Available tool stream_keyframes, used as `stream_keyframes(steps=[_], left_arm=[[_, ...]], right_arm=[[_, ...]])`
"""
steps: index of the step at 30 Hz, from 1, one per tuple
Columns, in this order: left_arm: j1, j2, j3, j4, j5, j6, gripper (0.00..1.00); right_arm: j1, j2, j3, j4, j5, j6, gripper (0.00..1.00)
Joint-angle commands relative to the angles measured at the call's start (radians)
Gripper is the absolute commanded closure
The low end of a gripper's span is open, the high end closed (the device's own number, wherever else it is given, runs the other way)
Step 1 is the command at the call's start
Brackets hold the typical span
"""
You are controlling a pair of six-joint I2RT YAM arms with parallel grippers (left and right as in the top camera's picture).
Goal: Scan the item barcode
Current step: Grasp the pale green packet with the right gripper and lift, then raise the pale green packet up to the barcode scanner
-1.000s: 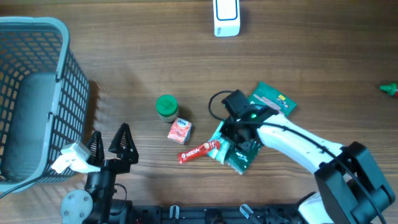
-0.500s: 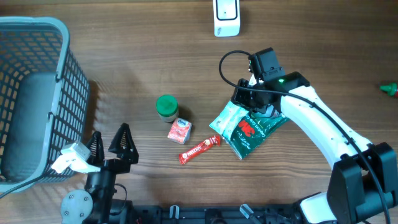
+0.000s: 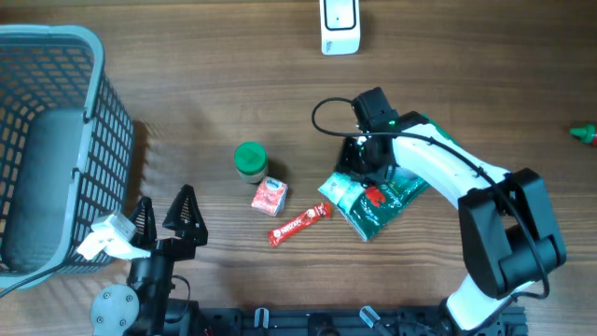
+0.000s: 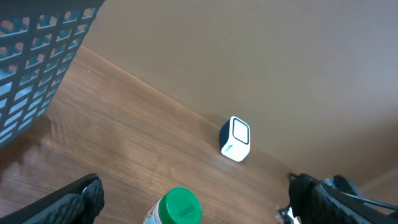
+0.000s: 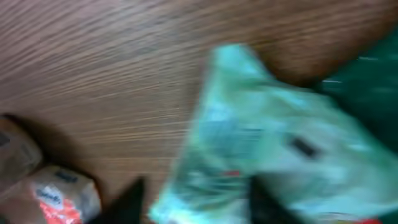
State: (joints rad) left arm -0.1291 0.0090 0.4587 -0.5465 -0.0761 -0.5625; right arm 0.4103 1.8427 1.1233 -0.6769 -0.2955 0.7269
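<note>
A green snack packet (image 3: pixel 375 203) with a red logo lies flat on the wooden table right of centre; the right wrist view shows this packet (image 5: pixel 280 155) blurred. My right gripper (image 3: pixel 365 168) hangs over its upper left corner. In the wrist view the right gripper (image 5: pixel 199 202) has its jaws apart, the packet's corner between them and wood showing beside the left finger (image 5: pixel 129 198). The white barcode scanner (image 3: pixel 339 26) stands at the far edge, and the left wrist view also catches the scanner (image 4: pixel 235 139). My left gripper (image 3: pixel 165 205) rests open near the front left, holding nothing.
A green-lidded jar (image 3: pixel 250 159), a small red carton (image 3: pixel 270 196) and a red bar (image 3: pixel 300 224) lie left of the packet. A blue-grey basket (image 3: pixel 56 47) fills the left side. A small green object (image 3: pixel 585 133) sits at the right edge.
The right gripper carried the packet up and to the right, then swung back left and spread its jaws. The packet now lies with its red logo up. The left arm has not moved.
</note>
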Motion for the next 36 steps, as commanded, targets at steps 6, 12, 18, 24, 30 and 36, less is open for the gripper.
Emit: stream_keyframes(steps=[6,12,18,24,30,36], left_arm=[[-0.005,-0.003,-0.008,0.002,0.012,0.008,0.00],[-0.005,-0.003,-0.007,0.002,0.012,0.008,0.00],[-0.005,-0.003,-0.007,0.002,0.012,0.008,0.00],[-0.005,-0.003,-0.008,0.002,0.012,0.008,0.00],[-0.005,-0.003,-0.008,0.002,0.012,0.008,0.00],[-0.005,-0.003,-0.008,0.002,0.012,0.008,0.00]], right_arm=[[-0.010,-0.079,0.188,-0.223,0.124,-0.148,0.00],[-0.010,-0.211,0.214,-0.415,0.225,0.008,0.00],[-0.023,-0.210,-0.058,-0.263,0.236,0.192,0.32],[-0.045,-0.210,-0.189,-0.061,0.272,0.222,0.50],[-0.074,-0.210,-0.319,0.138,0.318,0.216,0.45],[-0.074,-0.210,-0.416,0.271,0.294,0.215,0.75]])
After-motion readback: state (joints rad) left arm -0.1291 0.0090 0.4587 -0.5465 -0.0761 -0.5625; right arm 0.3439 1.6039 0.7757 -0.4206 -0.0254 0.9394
